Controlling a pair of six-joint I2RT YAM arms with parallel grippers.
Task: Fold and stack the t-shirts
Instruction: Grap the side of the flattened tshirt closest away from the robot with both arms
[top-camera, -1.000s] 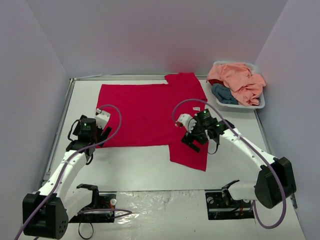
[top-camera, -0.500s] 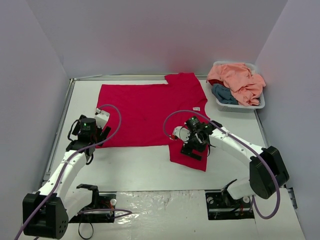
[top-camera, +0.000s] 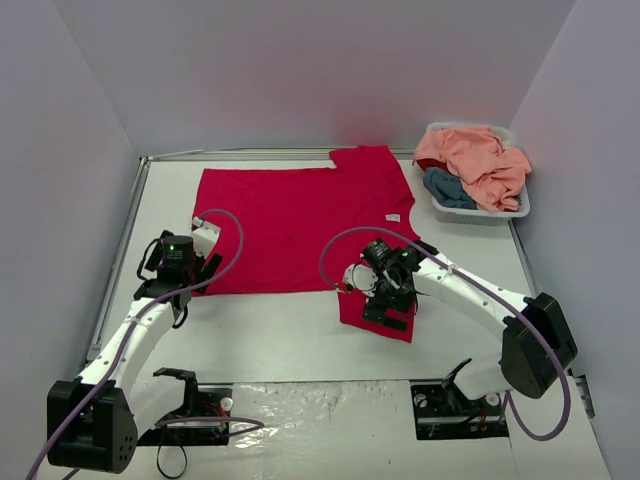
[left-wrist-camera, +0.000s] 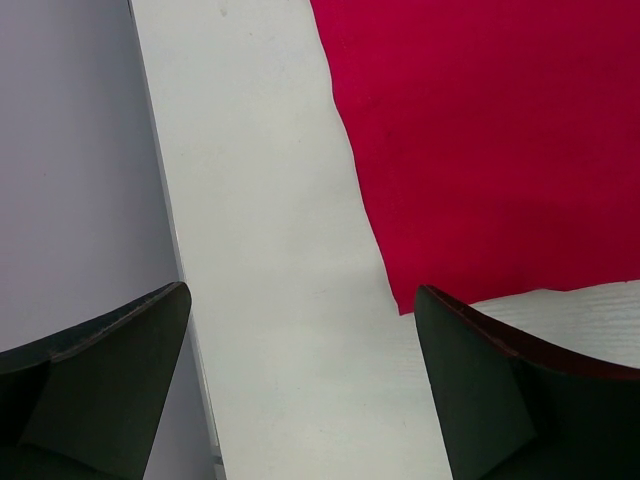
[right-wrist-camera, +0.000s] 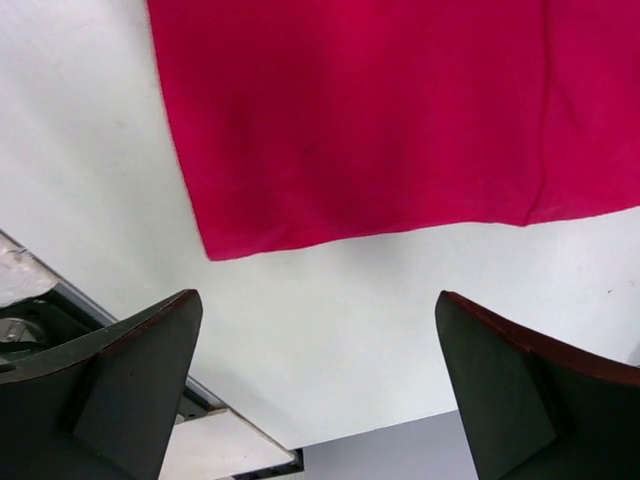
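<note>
A crimson-red t-shirt (top-camera: 290, 230) lies spread flat on the white table, its small white neck label (top-camera: 393, 217) at the right. My left gripper (top-camera: 200, 268) hovers open just off the shirt's near-left corner; in the left wrist view that corner (left-wrist-camera: 405, 300) lies beside the right finger (left-wrist-camera: 520, 390), and only bare table is between the jaws (left-wrist-camera: 300, 400). My right gripper (top-camera: 388, 306) is open above the near sleeve; in the right wrist view the sleeve's hem (right-wrist-camera: 350, 230) lies ahead of the gripper (right-wrist-camera: 320, 400), with nothing held.
A white basket (top-camera: 520, 210) at the far right holds a peach-pink t-shirt (top-camera: 475, 155) on top of a teal-blue one (top-camera: 448, 188). Grey walls enclose the table on the left, back and right. Both arm bases sit at the near edge.
My right gripper has moved toward the near edge and slightly left, along the near sleeve. The left arm and the shirt have stayed put.
</note>
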